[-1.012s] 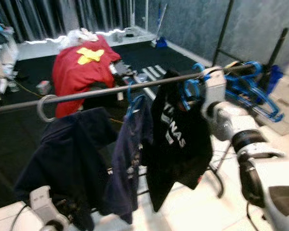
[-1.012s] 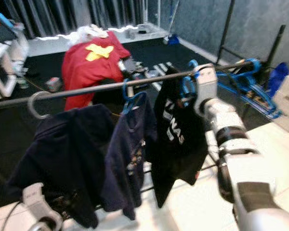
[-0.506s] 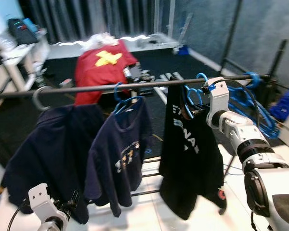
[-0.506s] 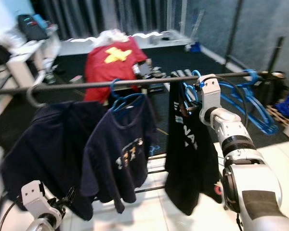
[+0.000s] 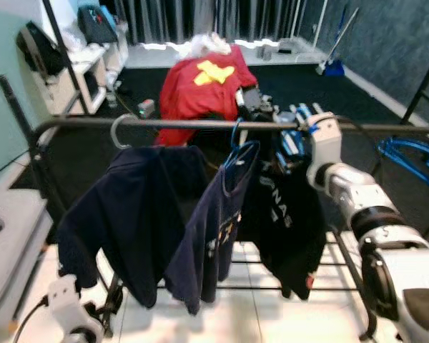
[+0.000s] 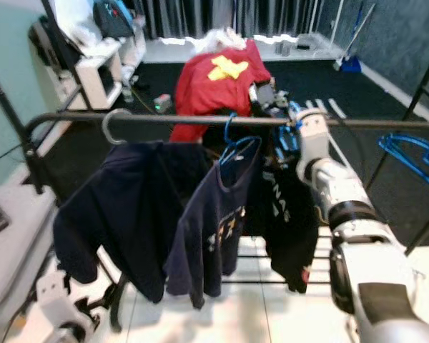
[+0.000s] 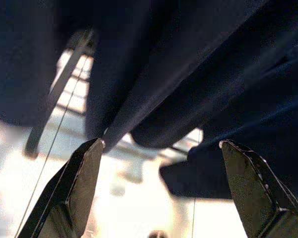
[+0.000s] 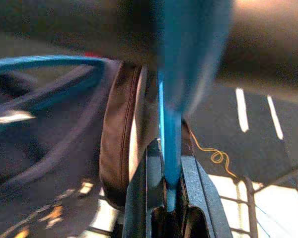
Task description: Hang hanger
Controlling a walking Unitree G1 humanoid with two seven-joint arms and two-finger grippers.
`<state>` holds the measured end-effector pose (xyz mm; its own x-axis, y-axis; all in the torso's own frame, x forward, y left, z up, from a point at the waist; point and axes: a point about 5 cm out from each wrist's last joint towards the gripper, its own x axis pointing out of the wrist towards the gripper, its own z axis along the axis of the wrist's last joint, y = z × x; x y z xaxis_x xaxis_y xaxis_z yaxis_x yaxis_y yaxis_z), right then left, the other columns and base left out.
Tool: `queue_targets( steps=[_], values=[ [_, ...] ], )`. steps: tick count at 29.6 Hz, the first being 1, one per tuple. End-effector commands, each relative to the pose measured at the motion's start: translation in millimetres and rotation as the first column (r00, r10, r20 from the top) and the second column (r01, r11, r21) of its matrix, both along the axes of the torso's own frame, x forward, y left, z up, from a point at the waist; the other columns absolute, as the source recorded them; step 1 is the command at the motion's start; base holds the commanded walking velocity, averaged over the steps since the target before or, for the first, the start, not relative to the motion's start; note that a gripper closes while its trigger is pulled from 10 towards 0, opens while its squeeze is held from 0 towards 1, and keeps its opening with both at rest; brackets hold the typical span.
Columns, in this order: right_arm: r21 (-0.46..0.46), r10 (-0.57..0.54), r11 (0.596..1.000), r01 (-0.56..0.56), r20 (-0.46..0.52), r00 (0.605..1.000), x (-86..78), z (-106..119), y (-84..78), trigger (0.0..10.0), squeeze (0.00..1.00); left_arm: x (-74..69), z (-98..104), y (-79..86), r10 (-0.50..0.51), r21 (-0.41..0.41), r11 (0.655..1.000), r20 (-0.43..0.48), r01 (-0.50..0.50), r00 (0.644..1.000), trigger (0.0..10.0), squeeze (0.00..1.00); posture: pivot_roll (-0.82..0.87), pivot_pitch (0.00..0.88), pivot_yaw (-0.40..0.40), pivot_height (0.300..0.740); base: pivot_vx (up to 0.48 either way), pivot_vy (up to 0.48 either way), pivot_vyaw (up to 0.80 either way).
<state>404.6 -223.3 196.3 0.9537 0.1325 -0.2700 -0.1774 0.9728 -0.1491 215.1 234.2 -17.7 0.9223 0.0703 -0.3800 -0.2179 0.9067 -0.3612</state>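
A dark clothes rail point(image 5: 200, 124) runs across in front of me. My right gripper point(image 5: 297, 141) reaches up to it and is shut on the stem of a blue hanger point(image 8: 170, 144) that carries a black printed T-shirt point(image 5: 286, 214); the hanger's hook sits at the rail. To its left hang a navy T-shirt point(image 5: 214, 229) on another blue hanger and a dark navy garment point(image 5: 129, 214) on a silver hook point(image 5: 118, 132). My left gripper point(image 7: 161, 148) is low beneath the hanging clothes, open with nothing between its fingers point(image 7: 74, 188).
A red garment point(image 5: 200, 89) is draped over something behind the rail. White shelving point(image 5: 86, 64) stands at the far left and a white surface point(image 5: 7, 243) is close on my left. More blue hangers point(image 5: 407, 153) hang at the right. The rack's lower bars point(image 5: 272, 286) cross above the tiled floor.
The whole picture has swung, so the camera moved and the rack's left end now shows. My right gripper stays shut on the blue hanger at the rail.
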Motion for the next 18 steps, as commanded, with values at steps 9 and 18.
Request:
queue_targets(
  steps=[9, 18],
  values=[
    [-0.01, -0.021, 1.0, 0.02, -0.132, 0.991, -5.1, -16, -3.2, 10.0, 0.0, -1.8, -3, -2.2, -0.027, -0.019, 0.999, -0.023, 0.026, 0.999, 10.0, 0.0, -0.09, 0.0, -0.027, 0.736, 0.0, 0.0, 0.0],
    [0.051, -0.059, 0.996, 0.075, -0.258, 0.964, -19.4, -59, 1.3, 10.0, 1.0, -3.8, -6, -2.9, -0.05, -0.033, 0.998, -0.042, 0.049, 0.998, 10.0, 0.0, -0.09, 0.0, -0.025, 0.736, 0.0, 0.0, 0.0]
  ],
)
